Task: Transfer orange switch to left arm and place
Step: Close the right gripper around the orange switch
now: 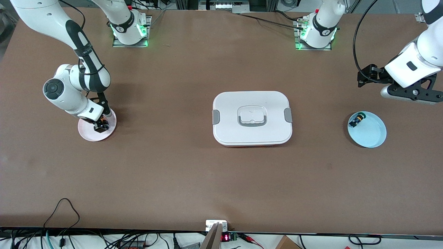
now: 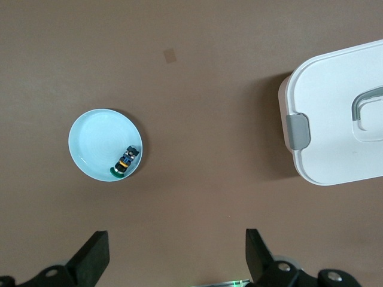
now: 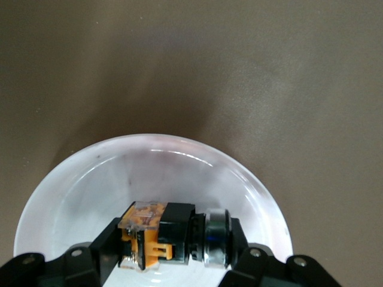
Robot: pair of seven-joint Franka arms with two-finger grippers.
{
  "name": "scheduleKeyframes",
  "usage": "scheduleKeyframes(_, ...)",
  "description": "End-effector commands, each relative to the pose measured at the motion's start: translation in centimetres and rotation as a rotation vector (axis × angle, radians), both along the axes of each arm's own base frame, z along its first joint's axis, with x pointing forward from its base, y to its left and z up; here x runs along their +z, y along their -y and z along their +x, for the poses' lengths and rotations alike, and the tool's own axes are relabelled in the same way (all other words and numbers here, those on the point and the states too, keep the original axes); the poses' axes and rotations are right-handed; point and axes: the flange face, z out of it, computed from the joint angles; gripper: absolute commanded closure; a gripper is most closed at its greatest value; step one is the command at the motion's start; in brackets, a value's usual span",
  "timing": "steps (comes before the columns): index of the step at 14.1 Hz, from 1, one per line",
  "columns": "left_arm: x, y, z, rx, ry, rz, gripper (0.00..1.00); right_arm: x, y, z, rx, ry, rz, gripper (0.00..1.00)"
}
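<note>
The orange switch (image 3: 157,238), a black body with orange parts and a silver ring, lies low in the pink plate (image 1: 87,134) at the right arm's end of the table. My right gripper (image 3: 173,242) is down in that plate (image 3: 90,185), its jaws closed against both ends of the switch; it also shows in the front view (image 1: 100,126). My left gripper (image 2: 176,257) is open and empty, waiting in the air over bare table near the blue plate (image 1: 372,133). The white box (image 1: 228,119) stands mid-table between the two plates.
The blue plate (image 2: 96,134) holds a small black switch with a green cap (image 2: 125,160), also visible in the front view (image 1: 356,120). The box's end with a grey clip shows in the left wrist view (image 2: 335,119). Cables lie along the table's near edge.
</note>
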Motion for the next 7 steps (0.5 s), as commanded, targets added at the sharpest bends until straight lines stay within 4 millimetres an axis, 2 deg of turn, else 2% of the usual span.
scheduleKeyframes(1,0.7,0.1,0.0,0.001,0.009,-0.008,0.00,-0.3,0.4,-0.3,0.045,0.041,0.010,0.82)
scheduleKeyframes(2,0.7,0.1,0.0,0.001,0.009,-0.008,0.00,0.0,0.3,-0.2,0.048,0.046,0.010,0.89)
scheduleKeyframes(7,0.7,0.2,-0.1,0.000,0.009,-0.008,0.00,0.9,-0.6,0.3,0.064,0.053,0.015,0.99)
